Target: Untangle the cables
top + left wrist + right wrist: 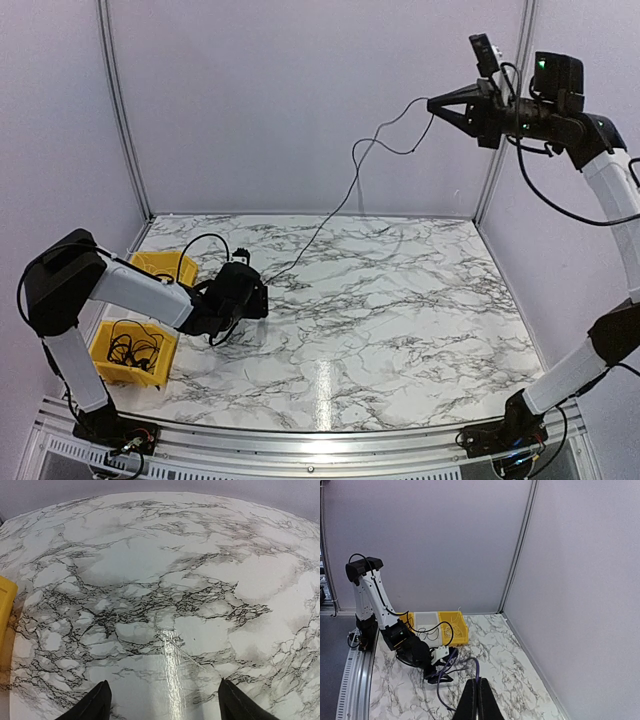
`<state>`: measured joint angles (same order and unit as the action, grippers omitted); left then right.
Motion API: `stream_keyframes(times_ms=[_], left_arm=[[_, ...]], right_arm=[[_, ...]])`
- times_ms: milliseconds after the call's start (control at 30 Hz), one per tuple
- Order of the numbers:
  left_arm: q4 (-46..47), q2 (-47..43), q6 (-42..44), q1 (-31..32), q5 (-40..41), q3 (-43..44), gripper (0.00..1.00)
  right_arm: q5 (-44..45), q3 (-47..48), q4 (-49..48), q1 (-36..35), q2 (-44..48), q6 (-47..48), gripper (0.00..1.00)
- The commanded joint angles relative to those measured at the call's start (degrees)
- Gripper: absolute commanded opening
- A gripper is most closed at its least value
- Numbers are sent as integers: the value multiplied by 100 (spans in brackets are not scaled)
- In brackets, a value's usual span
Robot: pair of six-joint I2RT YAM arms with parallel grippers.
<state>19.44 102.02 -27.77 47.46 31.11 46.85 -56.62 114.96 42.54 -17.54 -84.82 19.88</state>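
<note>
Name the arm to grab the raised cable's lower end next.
Left, likely. The left gripper hangs open, low beside that end of the cable; the right gripper is raised high, shut on it.

Pale lilac walls (300, 100), marbled tabletop (420, 300)

glossy marble-patterned table (420, 310), smooth yellow plastic bins (128, 373), metal rail (320, 440)
</note>
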Motion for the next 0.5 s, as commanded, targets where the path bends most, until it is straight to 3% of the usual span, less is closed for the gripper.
stream_keyframes(times_ms=[0, 300, 467], left_arm=[[16, 48, -27, -19, 48, -49, 76], [16, -398, 339, -24, -137, -208, 76], [16, -485, 443, -18, -83, -412, 76]], right_arm=[[-109, -55, -521, 92, -1, -408, 0], [54, -1081, -977, 108, 36, -503, 0], [125, -744, -1186, 500, 53, -787, 0]])
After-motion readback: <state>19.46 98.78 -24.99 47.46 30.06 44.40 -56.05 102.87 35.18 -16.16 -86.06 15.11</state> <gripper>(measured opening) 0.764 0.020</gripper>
